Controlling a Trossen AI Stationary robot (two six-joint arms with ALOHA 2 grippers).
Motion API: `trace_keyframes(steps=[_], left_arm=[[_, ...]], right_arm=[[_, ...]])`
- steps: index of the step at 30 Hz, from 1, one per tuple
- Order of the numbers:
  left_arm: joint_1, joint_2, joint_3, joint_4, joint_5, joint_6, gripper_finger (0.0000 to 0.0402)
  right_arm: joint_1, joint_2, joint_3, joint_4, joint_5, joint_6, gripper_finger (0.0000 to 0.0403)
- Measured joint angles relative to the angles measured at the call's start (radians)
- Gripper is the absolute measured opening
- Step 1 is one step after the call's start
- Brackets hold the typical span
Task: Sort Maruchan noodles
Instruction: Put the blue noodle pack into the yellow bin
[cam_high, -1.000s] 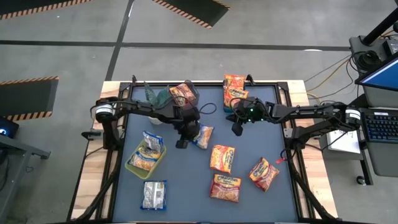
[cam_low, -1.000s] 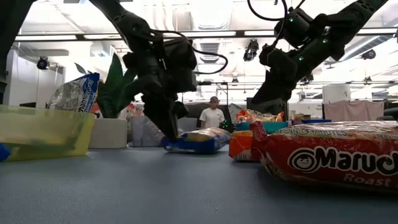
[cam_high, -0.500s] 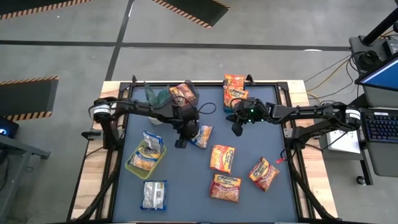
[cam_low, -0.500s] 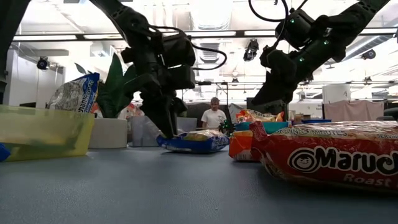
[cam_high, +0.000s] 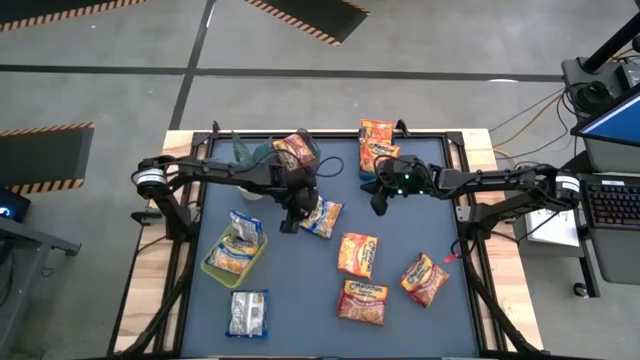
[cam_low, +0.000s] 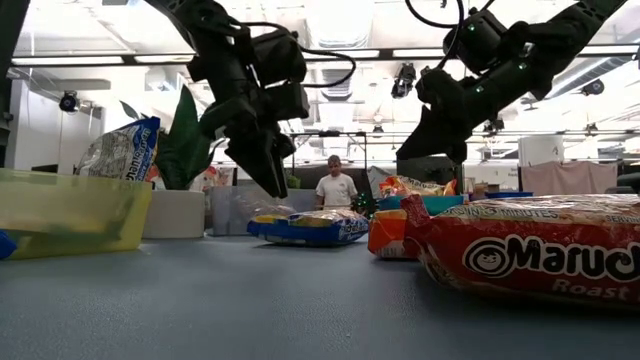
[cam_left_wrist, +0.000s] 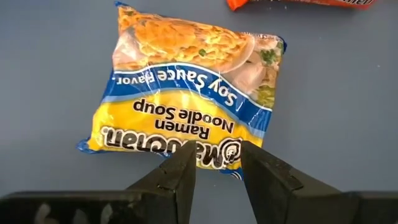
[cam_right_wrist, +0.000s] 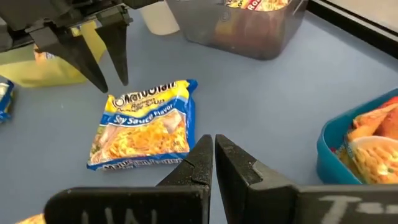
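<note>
Packet (cam_left_wrist: 189, 121): "Maruchan Ramen Noodle Soup, Soy Sauce Flavor" | left end effector (cam_left_wrist: 217, 163): parted, empty

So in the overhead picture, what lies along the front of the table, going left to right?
Yellow bin holding packets → whitish-silver packet → orange packet → orange packet at the front edge → tilted orange packet.
</note>
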Motion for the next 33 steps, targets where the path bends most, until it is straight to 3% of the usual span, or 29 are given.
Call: trace_keyframes(steps=[11,20,26,33], left_arm=[[-0.007,-0.006,-0.027,0.008,-0.001,-0.066,0.0101],[-0.025,-0.006,-0.056,0.075,-0.002,-0.098,0.0068],[-0.042,-0.006,-0.06,0.079,-0.003,-0.098,0.0041],[-0.043,-0.055,-0.088,0.081,-0.029,-0.109,0.0037]], right_arm=[[0.034,0.001,0.0,0.027,-0.005,0.055,0.0009],[0.105,0.098,0.002,0.161,-0.008,0.109,0.0009],[0.107,0.17,0.054,0.106,-0.008,0.142,0.0009],[0.107,0.234,0.156,-0.043,-0.031,0.137,0.0009]])
